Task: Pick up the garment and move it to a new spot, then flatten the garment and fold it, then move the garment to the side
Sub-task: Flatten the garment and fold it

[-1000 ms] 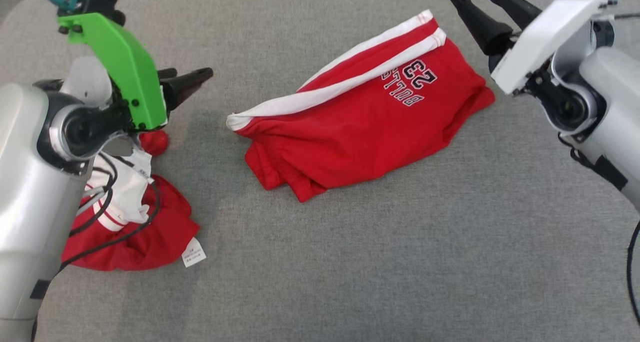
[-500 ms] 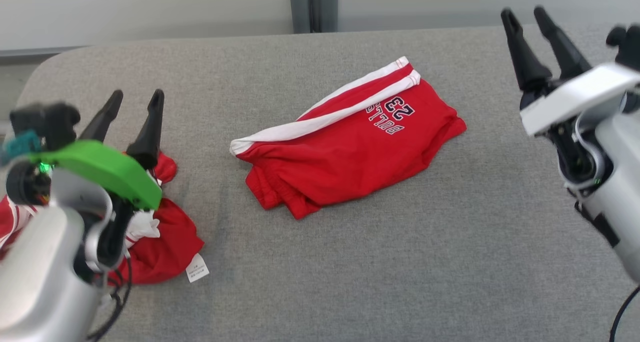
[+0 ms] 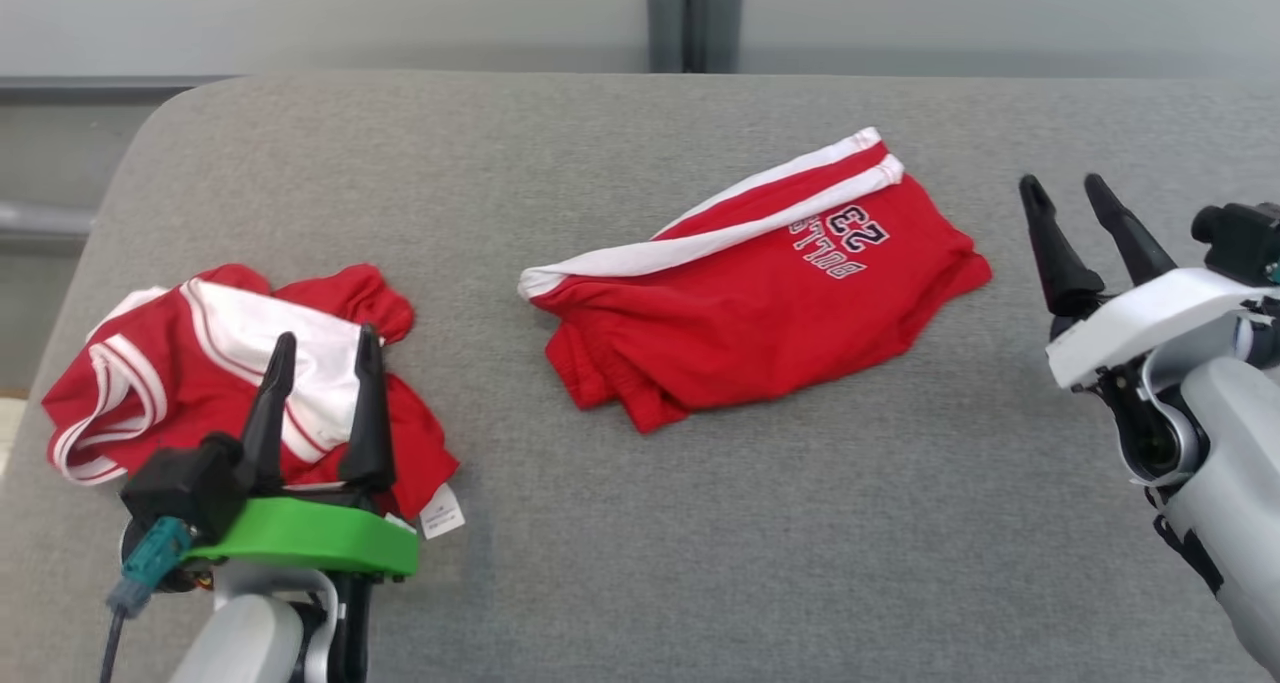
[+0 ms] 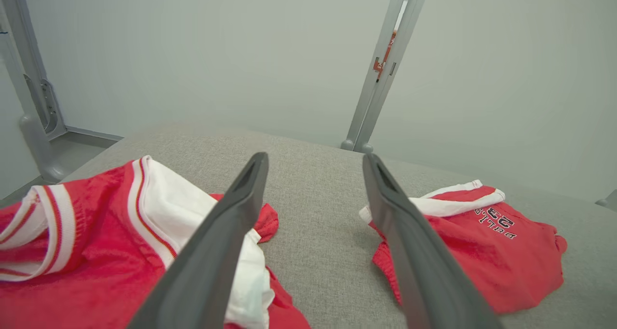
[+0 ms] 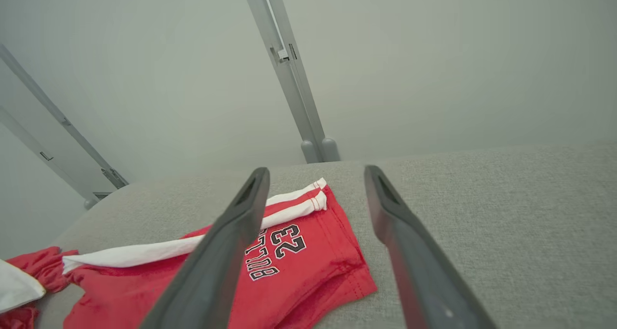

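The red shorts (image 3: 760, 333) lie folded near the middle of the grey table (image 3: 800, 543), with the two white side stripes along the far edge and the printed number facing up. Neither gripper touches them.

The right gripper (image 3: 1062, 183) hangs to the right of the shorts, well apart from them, its two dark fingers spread wide and holding nothing. In the right wrist view the shorts (image 5: 308, 271) show between and beyond the open fingers of that gripper (image 5: 315, 169), lying flat on the cloth surface.

The left gripper (image 3: 326, 335) is at the near left, fingers also spread and empty. It stands over a crumpled red and white jersey (image 3: 220, 353), whose white tag (image 3: 441, 513) sticks out at its near right corner. Whether the fingers touch the jersey I cannot tell. In the left wrist view the shorts (image 4: 482, 252) lie to the right of the right-hand finger, beyond the gripper (image 4: 314, 156), and the jersey (image 4: 96, 232) lies under and left of the other finger.
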